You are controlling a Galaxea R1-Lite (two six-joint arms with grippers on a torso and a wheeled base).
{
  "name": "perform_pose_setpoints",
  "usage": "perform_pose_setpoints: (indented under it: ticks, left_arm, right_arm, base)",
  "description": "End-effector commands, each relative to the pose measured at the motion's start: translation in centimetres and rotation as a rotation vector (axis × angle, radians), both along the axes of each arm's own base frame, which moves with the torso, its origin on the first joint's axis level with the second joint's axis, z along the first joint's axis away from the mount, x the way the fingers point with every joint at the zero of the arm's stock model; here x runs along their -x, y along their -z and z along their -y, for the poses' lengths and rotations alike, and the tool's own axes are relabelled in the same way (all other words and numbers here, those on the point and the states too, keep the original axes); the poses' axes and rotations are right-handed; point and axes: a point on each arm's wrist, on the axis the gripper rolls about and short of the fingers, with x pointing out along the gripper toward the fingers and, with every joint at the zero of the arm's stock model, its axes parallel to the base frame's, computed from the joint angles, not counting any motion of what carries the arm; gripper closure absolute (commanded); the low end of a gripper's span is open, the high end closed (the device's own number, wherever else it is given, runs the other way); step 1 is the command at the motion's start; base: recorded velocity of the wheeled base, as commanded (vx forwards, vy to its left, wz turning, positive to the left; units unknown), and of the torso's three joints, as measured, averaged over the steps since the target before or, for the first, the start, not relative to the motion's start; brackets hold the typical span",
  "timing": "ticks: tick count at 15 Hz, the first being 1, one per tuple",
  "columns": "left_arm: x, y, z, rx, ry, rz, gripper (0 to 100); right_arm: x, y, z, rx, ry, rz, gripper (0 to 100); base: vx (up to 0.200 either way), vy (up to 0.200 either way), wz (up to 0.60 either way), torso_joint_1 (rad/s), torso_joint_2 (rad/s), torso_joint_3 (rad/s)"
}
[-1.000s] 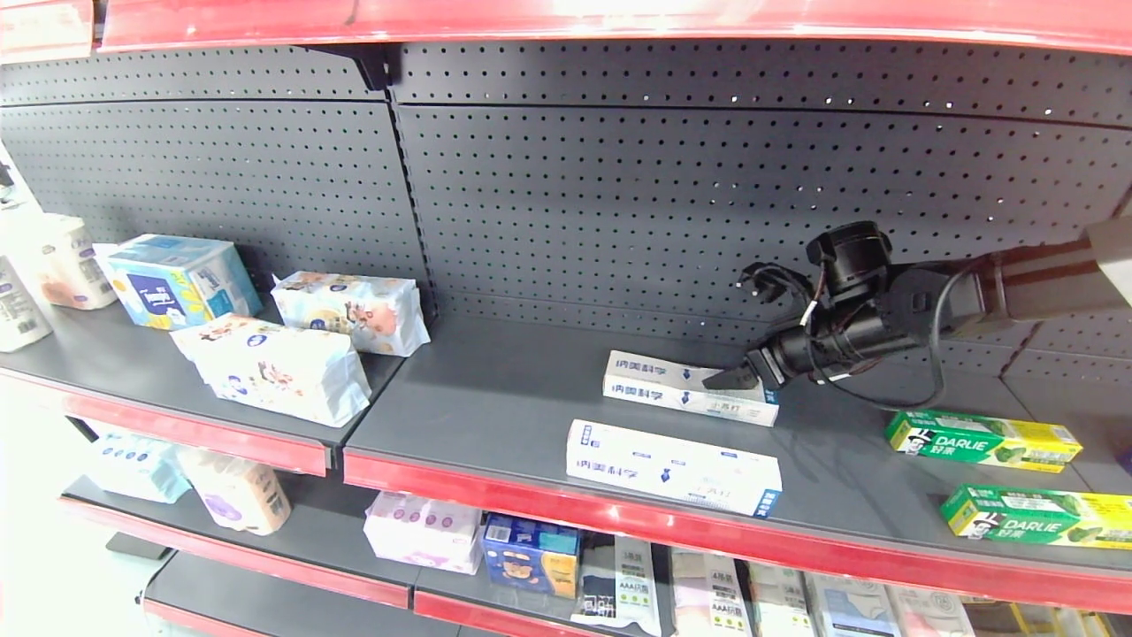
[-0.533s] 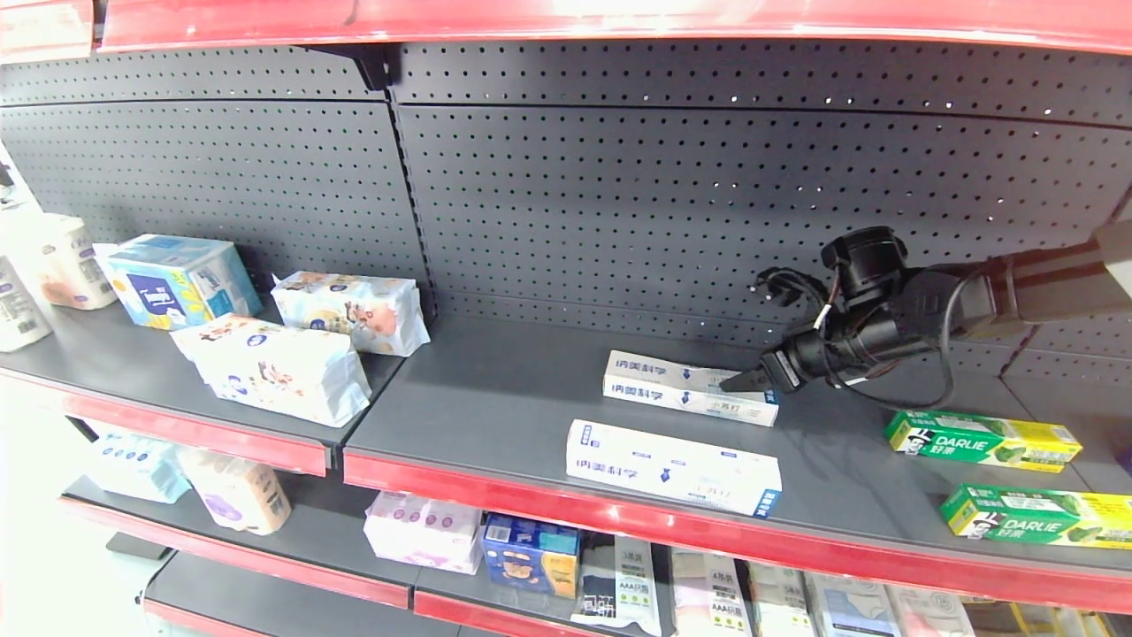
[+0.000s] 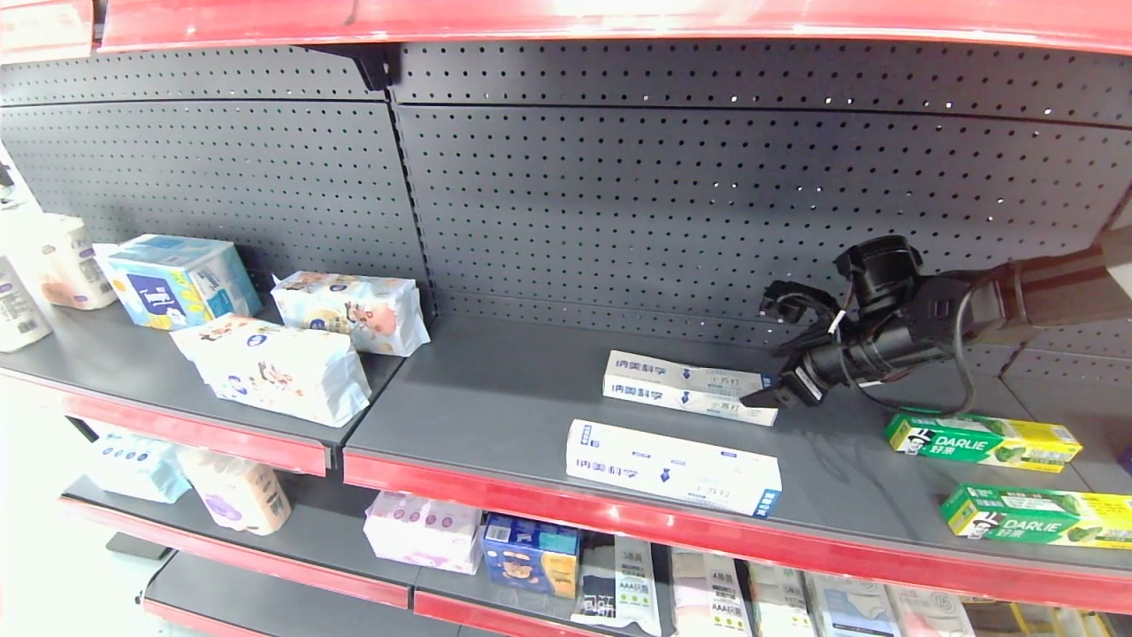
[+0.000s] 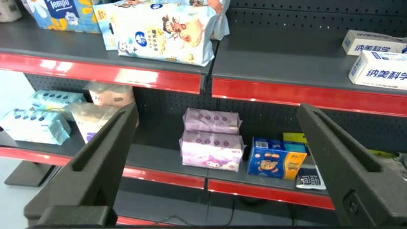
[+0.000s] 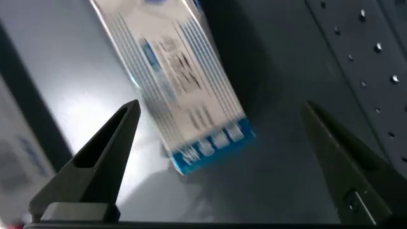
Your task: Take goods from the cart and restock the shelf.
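Right hand (image 3: pixel 771 395) wide, empty, just beside box (image 3: pixel 672 387) end. Draw straight back and slightly up, clear of box; avoid nudging it askew.

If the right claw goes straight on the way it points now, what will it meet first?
Most likely the right end of the rear white box, lying just ahead of the open right claw. Depth is unclear.

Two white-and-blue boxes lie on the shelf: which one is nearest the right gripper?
The rear box, nearer the pegboard: the right gripper sits just off its right end. The front box lies along the shelf's red edge.
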Motion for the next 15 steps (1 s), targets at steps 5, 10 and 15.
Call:
perform_pose_setpoints:
  ticks: [5, 10, 15]
  left_arm:
    - [-0.01, 0.01, 0.0, 0.0, 0.0, -0.001, 0]
    - [-0.01, 0.01, 0.0, 0.0, 0.0, -0.001, 0]
    - [-0.01, 0.01, 0.0, 0.0, 0.0, -0.001, 0]
  right_arm:
    - [-0.02, 0.81, 1.2, 0.005, 0.024, -0.023, 0]
    - [0.04, 0.88, 0.95, 0.006, 0.008, -0.023, 0]
    - [0.08, 0.5, 0.75, -0.031, -0.007, -0.02, 0]
  base:
    - [0.0, 0.0, 0.0, 0.0, 0.0, 0.0]
    - [0.0, 0.0, 0.0, 0.0, 0.0, 0.0]
    - [0.0, 0.0, 0.0, 0.0, 0.0, 0.0]
